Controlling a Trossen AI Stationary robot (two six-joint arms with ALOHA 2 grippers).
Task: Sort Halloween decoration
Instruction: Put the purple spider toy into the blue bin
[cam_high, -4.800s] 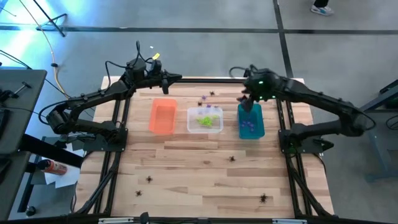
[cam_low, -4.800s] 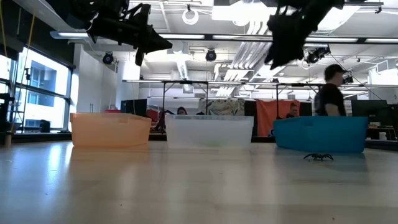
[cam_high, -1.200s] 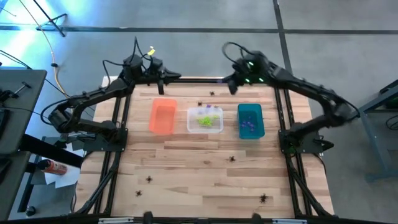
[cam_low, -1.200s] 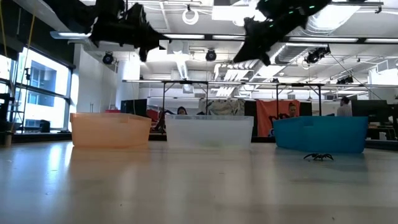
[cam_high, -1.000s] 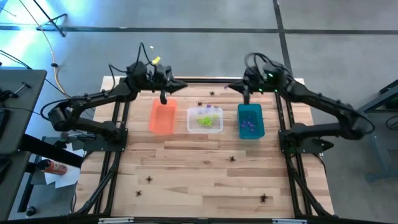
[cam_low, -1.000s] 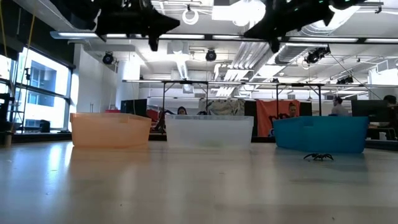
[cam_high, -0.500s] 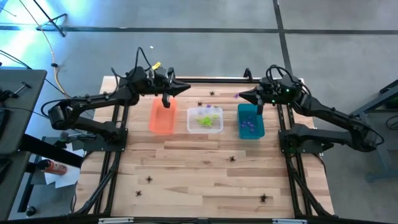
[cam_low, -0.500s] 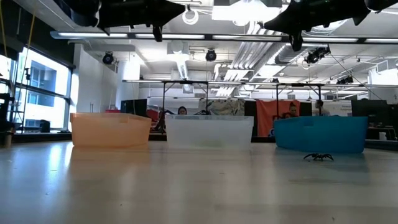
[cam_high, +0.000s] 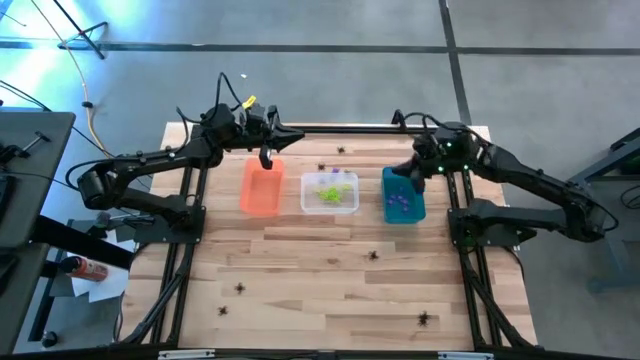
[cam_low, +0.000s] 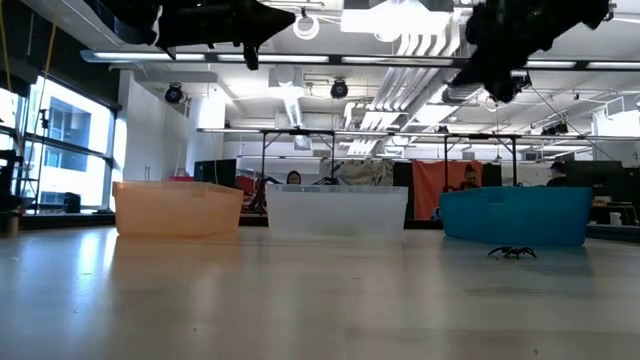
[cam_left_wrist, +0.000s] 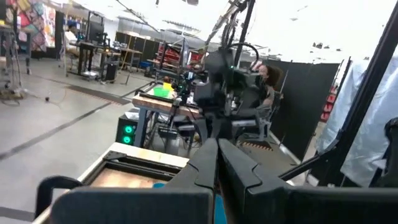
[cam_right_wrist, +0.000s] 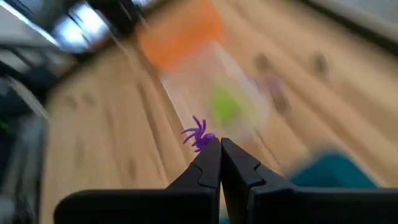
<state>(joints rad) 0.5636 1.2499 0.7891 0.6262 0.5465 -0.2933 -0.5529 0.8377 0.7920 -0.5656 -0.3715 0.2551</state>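
— Over the teal bin (cam_high: 403, 194), what's the right gripper (cam_right_wrist: 220, 144) got?
— A purple spider (cam_right_wrist: 198, 134), pinched at its fingertips, jaws clamped together on it.
— And the left gripper (cam_left_wrist: 217, 148)?
— Closed on nothing, above the far end of the orange bin (cam_high: 261, 187). Black spiders (cam_high: 373, 254) lie scattered on the table (cam_high: 320, 270); green ones (cam_high: 331, 192) fill the clear bin (cam_high: 330, 207).

I'm looking straight down from overhead and level across the tabletop (cam_high: 330, 270); both views are sharing the clear bin (cam_high: 261, 187), mid-frame.
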